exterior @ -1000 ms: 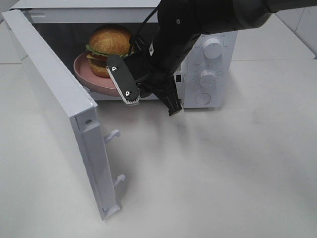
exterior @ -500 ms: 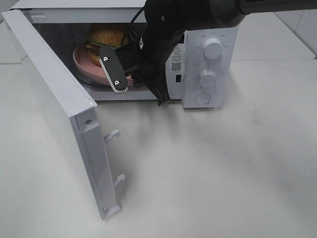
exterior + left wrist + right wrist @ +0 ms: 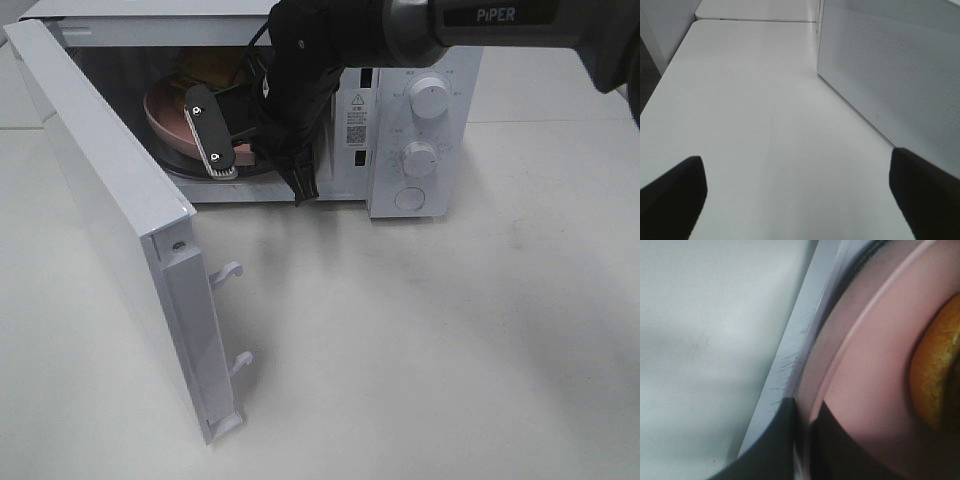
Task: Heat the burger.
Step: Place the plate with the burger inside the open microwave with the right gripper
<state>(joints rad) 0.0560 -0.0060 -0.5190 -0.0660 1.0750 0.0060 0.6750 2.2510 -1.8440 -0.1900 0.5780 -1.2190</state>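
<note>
Burger [image 3: 208, 66] on pink plate [image 3: 163, 118] now deeper inside microwave [image 3: 400, 200].

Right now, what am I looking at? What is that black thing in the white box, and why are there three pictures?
It is a robot with two arms. Each arm ends in a gripper, which is a kind of pinching hand. One picture comes from a camera high above. The other two come from small cameras on the robot's wrists.

The white box is a microwave on a white table, with its door swung open. The black thing is the right arm, reaching inside. Its right gripper is shut on the rim of a pink plate, and the burger sits on that plate. The left gripper is open, holds nothing and hangs over the table.
</note>
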